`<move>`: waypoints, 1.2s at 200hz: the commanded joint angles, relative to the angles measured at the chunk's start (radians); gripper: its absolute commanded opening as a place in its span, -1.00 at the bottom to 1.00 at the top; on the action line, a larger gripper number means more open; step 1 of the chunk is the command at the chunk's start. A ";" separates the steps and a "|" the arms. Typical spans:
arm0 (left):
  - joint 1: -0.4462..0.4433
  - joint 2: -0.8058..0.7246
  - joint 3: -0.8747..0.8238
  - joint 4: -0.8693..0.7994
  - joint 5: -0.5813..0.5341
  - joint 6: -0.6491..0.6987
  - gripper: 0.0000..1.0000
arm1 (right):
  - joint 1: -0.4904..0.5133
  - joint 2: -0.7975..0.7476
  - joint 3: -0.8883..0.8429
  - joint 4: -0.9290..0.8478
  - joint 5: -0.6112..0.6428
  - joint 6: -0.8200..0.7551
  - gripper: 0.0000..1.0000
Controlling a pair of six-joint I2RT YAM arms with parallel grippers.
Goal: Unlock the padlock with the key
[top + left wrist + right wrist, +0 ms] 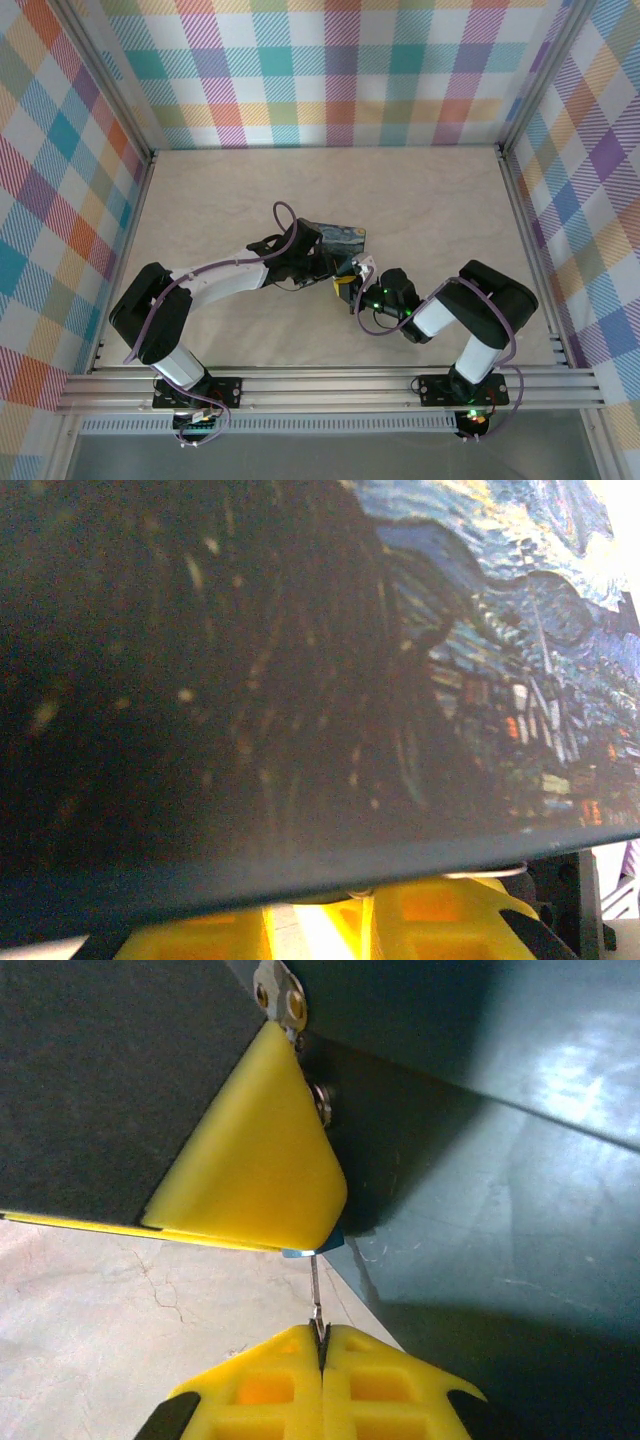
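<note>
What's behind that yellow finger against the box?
A blue sliver of the padlock peeks out below it, the key running down into the right claw; the rest is covered.

We see the dark starry-night box [337, 237] held up above the pale worktop [430, 200]. The left arm [215, 285] reaches in from the box's lower left, and the left claw [338, 278] sits at its near edge, a yellow finger showing. The right arm [470, 310] bends in from the box's lower right, bringing the right claw [364, 282] close beside the left one, just below the box's near right corner.
</note>
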 commanded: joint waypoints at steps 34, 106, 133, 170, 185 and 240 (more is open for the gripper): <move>-0.019 -0.006 0.018 0.004 0.057 -0.003 -0.61 | 0.011 -0.036 0.015 0.086 0.040 -0.077 -1.00; -0.020 -0.013 0.013 0.007 0.042 0.000 -0.61 | -0.002 -0.035 -0.018 0.086 -0.009 -0.055 -1.00; -0.019 -0.016 0.013 0.008 0.036 0.000 -0.61 | -0.002 -0.032 -0.036 0.079 -0.015 -0.052 -1.00; -0.016 -0.016 0.017 0.007 0.036 0.003 -0.61 | -0.002 -0.019 -0.057 0.104 -0.026 -0.039 -1.00; -0.017 -0.016 0.016 0.004 0.035 0.003 -0.61 | -0.002 -0.016 -0.062 0.107 -0.027 -0.038 -1.00; -0.011 -0.025 0.013 0.004 0.032 0.005 -0.61 | -0.002 0.005 -0.078 0.111 -0.052 -0.022 -1.00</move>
